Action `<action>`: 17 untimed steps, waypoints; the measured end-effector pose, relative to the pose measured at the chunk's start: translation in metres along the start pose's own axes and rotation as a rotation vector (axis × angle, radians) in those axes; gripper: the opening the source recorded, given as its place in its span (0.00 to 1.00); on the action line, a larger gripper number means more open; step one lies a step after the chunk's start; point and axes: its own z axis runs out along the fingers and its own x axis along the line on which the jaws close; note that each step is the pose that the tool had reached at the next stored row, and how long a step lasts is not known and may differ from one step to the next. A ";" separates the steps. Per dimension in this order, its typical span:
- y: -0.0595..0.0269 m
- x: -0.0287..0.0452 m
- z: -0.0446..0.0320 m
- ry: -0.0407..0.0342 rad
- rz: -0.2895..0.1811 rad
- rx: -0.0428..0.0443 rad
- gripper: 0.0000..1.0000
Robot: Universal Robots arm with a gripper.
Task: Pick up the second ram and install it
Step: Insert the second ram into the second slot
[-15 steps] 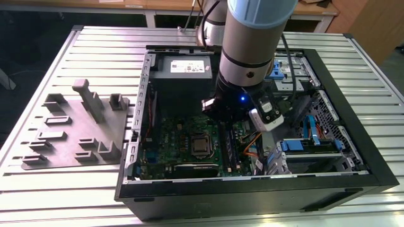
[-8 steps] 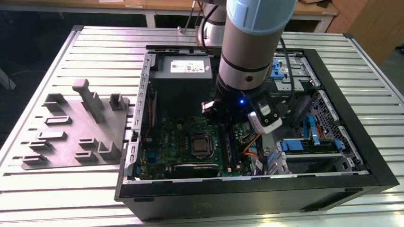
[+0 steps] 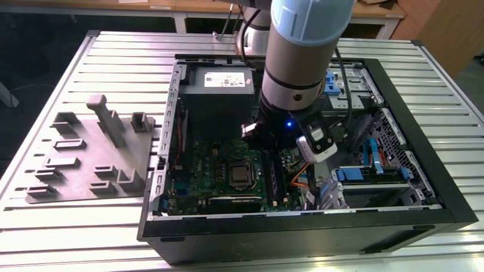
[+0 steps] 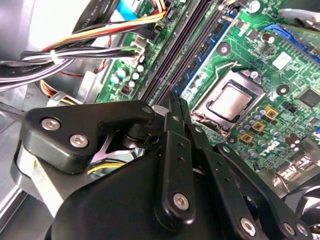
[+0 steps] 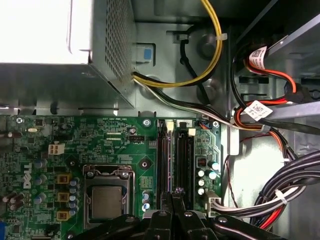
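The gripper (image 4: pixel 174 102) has its fingers pressed together, tips down on the memory slots (image 5: pixel 174 150) beside the processor (image 5: pixel 106 201). The second ram (image 5: pixel 164 152) seems already seated in a slot, so installation looks nearly finished. Farther out, the arm (image 3: pixel 302 68) stands almost upright over the open computer case (image 3: pixel 423 187); the grey holder tray (image 3: pixel 83 153) lies aside.

On the tabletop (image 3: pixel 90 51), the holder tray (image 3: pixel 90 153) lies at the exterior view's left of the computer case (image 3: pixel 302 238). The motherboard (image 3: pixel 204 164) lies inside the case, with the pincer (image 5: pixel 176 192) above its slots (image 5: pixel 172 150).
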 end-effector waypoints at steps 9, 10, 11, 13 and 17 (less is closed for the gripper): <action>-0.0009 -0.0005 0.0039 0.0000 0.000 0.0000 0.12; -0.0009 -0.0005 0.0041 0.0000 0.000 0.0001 0.12; -0.0009 -0.0005 0.0044 0.0000 0.000 0.0001 0.12; -0.0011 -0.0004 0.0055 0.0000 0.000 0.0000 0.12; -0.0013 -0.0004 0.0062 0.0000 0.000 0.0001 0.12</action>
